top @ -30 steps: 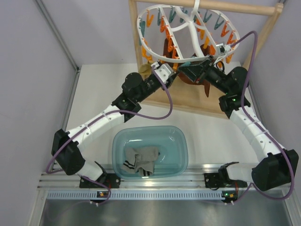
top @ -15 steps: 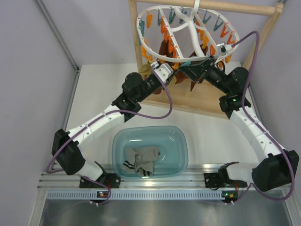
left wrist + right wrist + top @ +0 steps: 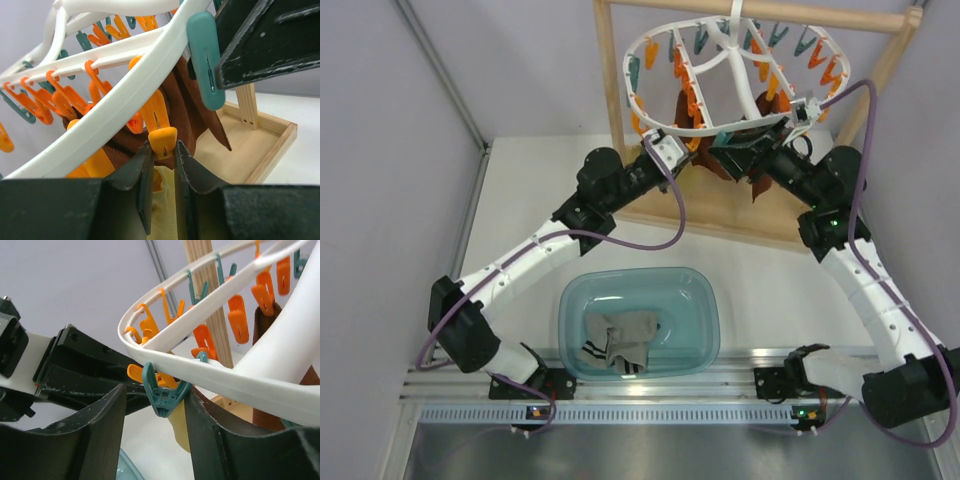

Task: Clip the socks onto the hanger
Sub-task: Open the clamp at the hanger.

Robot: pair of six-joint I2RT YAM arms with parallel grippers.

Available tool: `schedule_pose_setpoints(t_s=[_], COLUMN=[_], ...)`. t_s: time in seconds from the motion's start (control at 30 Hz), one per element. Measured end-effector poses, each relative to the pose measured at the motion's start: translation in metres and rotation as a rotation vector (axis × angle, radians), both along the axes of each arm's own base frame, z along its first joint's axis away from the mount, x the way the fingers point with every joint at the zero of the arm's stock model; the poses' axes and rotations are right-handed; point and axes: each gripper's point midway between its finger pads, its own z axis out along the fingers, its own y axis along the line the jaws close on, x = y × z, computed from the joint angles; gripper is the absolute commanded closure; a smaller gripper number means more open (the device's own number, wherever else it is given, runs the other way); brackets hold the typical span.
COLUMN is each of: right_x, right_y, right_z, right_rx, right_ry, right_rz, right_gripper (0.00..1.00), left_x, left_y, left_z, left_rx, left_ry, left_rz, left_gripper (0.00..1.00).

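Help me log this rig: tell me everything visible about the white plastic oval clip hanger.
The white plastic oval hanger, ring with cross bars and central hook, hangs from the wooden rail. Orange and teal clips dangle around it; brown socks hang below. The left gripper pinches one orange clip; the right gripper straddles a teal clip.

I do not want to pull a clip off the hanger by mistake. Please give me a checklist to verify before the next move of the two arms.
1. Left fingers clamp the orange clip: ok.
2. Right fingers bracket the teal clip: ok; contact on both sides, cannot tell.
3. Yellow sock inside the orange clip's mouth: cannot tell; it shows only below the clip.
4. Brown socks clear of that clip: not ok, they hang directly behind it.
5. Grey socks lie in the basin: ok.
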Motion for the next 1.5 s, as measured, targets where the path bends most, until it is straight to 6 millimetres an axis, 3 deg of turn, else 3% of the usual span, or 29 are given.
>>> schedule_pose_setpoints(t_s=[0.23,0.37,0.7,0.87,1.0,1.1,1.27,1.5], right_x=[-0.036,-0.047,-0.029,-0.026,-0.036,-0.049,-0.061,-0.069], right_y=[-0.007,-0.008,-0.019,-0.025,-0.029,-0.029,-0.028,-0.019], right_z=[0.025,0.032,-0.003,-0.009,-0.007,0.003,0.029,0.039], right_rx=[-0.062,-0.094,-0.201,-0.211,-0.195,-0.174,-0.144,-0.182], right_ry=[-0.183,-0.262,-0.162,-0.125,-0.17,-0.246,-0.38,-0.471], right_rz=[0.02,0.028,-0.069,-0.111,-0.12,-0.103,-0.091,-0.023], right_gripper=[0.42,0.34,0.35,0.27,0.19,0.2,0.3,0.34], left_x=[-0.011,-0.012,-0.011,-0.011,-0.011,-0.011,-0.011,-0.011], left_y=[0.005,0.008,0.008,0.008,0.008,0.008,0.008,0.008], left_z=[0.02,0.025,0.021,0.021,0.02,0.018,0.016,0.015], left_rx=[0.008,0.019,0.057,0.064,0.067,0.071,0.077,0.08], left_ry=[-0.055,-0.089,-0.116,-0.12,-0.117,-0.112,-0.105,-0.103], left_rz=[-0.032,-0.024,-0.023,-0.024,-0.025,-0.024,-0.026,-0.03], left_gripper=[1.0,1.0,1.0,1.0,1.0,1.0,1.0,1.0])
